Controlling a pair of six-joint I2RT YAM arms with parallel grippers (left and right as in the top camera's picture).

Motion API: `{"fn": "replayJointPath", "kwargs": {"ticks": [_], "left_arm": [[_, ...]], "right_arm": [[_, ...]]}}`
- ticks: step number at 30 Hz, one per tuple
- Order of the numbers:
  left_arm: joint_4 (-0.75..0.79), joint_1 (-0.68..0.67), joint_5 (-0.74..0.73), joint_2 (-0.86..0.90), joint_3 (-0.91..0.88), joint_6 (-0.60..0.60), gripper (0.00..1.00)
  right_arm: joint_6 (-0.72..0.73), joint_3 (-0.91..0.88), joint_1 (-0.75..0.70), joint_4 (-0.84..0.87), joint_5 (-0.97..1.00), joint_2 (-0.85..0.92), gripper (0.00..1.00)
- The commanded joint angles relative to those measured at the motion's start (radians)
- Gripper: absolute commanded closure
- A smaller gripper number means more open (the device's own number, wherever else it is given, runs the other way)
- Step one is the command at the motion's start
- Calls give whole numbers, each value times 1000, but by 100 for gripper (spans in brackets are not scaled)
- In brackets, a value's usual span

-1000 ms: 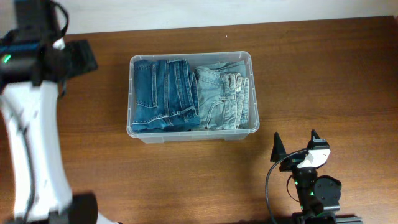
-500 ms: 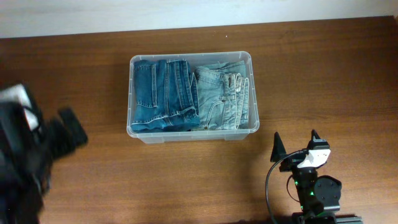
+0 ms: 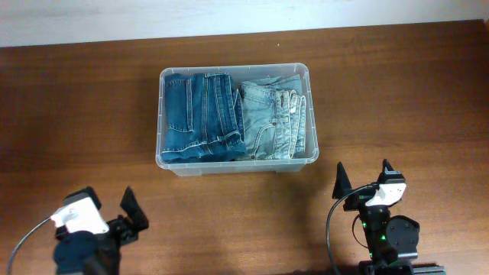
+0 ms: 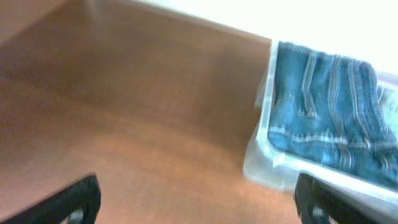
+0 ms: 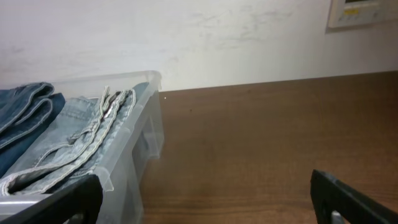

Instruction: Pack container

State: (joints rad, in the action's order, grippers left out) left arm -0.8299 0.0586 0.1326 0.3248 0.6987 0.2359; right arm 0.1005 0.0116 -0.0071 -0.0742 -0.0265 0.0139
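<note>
Sitting upper-centre of overhead frame, container (image 3: 234,69) has long axis running left-right, w/ dark jeans (image 3: 200,114) & light jeans (image 3: 273,118) folded side by side inside. Left gripper (image 3: 107,200) at lower left, right gripper (image 3: 363,169) at lower right; both jaws spread wide, nothing held. Container lies up-frame of both; right looks nearer, near its lower-right corner.
</note>
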Motion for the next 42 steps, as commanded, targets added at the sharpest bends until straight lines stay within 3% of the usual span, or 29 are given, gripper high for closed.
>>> {"fn": "replayJointPath", "kwargs": {"ticks": [1,8,14,24,29,35,42], "left_arm": [[179,0,-71,-93,-169,6,1],[604,0,-154,-212,-442,6,1],[792,0,-168,-282,-586,5,1],[790,0,-167,-320,-669,-8,1],[777,-1,-167,-320,-689,-89,1],[753,-35,-167,-320,-689,-288,0],[753,-44,-178,-320,-689,-309,1]], "right_arm": [[-3,-6,-7,-1,-6,-8,1],[-3,-6,-7,-1,-6,-8,2],[-3,-6,-7,-1,-6,-8,2],[-3,-6,-7,-1,-6,-8,1],[-3,-6,-7,-1,-6,-8,2],[-3,-6,-7,-1,-6,-8,1],[-3,-6,-7,-1,-6,-8,2]]}}
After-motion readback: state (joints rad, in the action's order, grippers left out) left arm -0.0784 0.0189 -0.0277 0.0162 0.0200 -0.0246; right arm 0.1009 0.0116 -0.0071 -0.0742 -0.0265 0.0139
